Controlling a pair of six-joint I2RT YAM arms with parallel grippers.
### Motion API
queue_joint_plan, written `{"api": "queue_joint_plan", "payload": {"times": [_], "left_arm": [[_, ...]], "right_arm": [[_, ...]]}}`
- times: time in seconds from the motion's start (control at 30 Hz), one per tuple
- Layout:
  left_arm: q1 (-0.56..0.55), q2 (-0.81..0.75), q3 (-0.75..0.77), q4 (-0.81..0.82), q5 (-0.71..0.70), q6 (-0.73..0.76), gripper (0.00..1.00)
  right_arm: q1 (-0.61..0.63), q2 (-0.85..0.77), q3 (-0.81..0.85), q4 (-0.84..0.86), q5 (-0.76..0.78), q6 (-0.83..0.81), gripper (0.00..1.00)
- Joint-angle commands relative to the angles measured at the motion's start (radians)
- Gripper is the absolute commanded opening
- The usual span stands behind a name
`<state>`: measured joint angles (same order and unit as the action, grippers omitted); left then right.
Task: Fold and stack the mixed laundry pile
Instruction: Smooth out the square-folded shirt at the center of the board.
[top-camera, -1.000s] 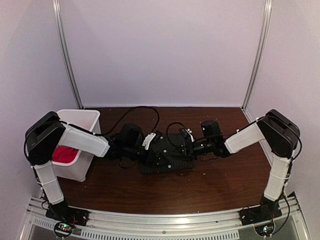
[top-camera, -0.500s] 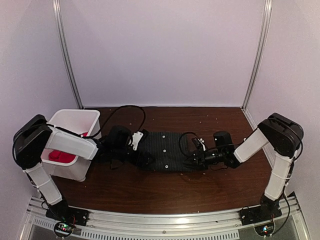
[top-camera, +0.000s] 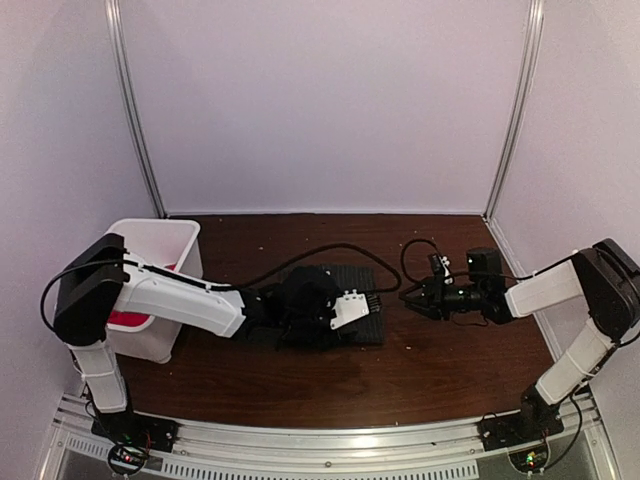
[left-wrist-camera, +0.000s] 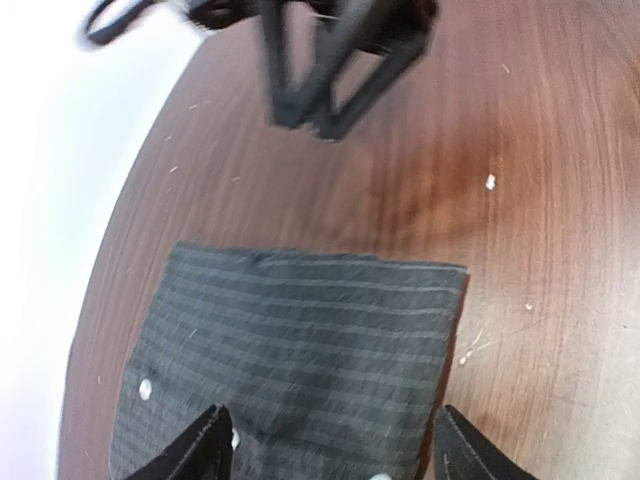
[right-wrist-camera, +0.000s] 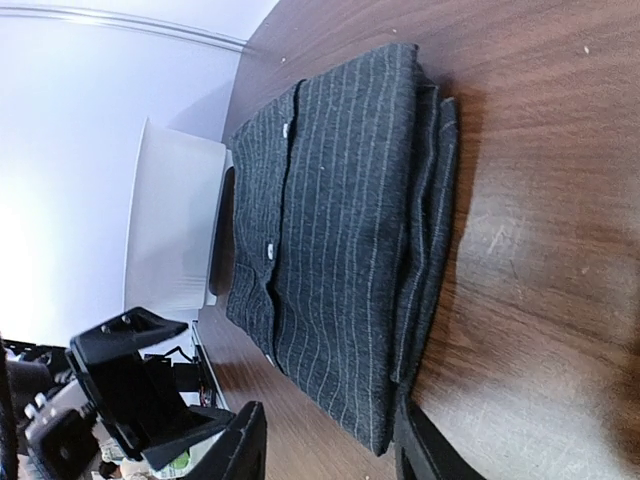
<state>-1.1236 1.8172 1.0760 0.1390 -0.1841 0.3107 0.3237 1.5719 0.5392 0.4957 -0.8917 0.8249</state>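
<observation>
Item 1: shirt (top-camera: 355, 278), charcoal woven cloth with fine pale pinstripes and small white buttons. It is folded into a flat layered rectangle at the middle of the table (top-camera: 300, 380), which is dark brown wood grain flecked with pale specks.

Item 2: T-shirt (top-camera: 122, 318), bright red and crumpled, inside the bin (top-camera: 150, 225), a white plastic tub with rounded corners at the table's left edge.

Item 3: left gripper (left-wrist-camera: 335, 450), with black pointed fingers spread wide over the shirt's right part, gripping nothing.

Item 4: right gripper (right-wrist-camera: 330, 450), with black fingers parted and empty, low over the table just right of the shirt's stacked edges and not touching them.
</observation>
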Motion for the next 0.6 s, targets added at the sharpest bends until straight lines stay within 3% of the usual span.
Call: {"api": "queue_joint_plan", "payload": {"times": [0.0,0.27,0.4,0.5,0.57], "left_arm": [[-0.056,0.142,0.132,-0.044,-0.063,0.203,0.68],[-0.09,0.36,0.289,-0.089,-0.107,0.282,0.52],[-0.091,0.384,0.295,-0.062,-0.137,0.286,0.28],[-0.09,0.32,0.231,0.026,-0.104,0.28,0.05],[-0.09,0.273,0.181,0.089,-0.077,0.263,0.0]], "right_arm": [[-0.025,-0.005,-0.028,0.004,0.016,0.021,0.45],[-0.046,0.011,-0.082,0.081,-0.013,0.082,0.48],[-0.042,0.036,-0.106,0.136,-0.02,0.12,0.51],[-0.022,0.079,-0.103,0.186,-0.026,0.159,0.6],[-0.003,0.118,-0.096,0.254,-0.042,0.205,0.66]]}}
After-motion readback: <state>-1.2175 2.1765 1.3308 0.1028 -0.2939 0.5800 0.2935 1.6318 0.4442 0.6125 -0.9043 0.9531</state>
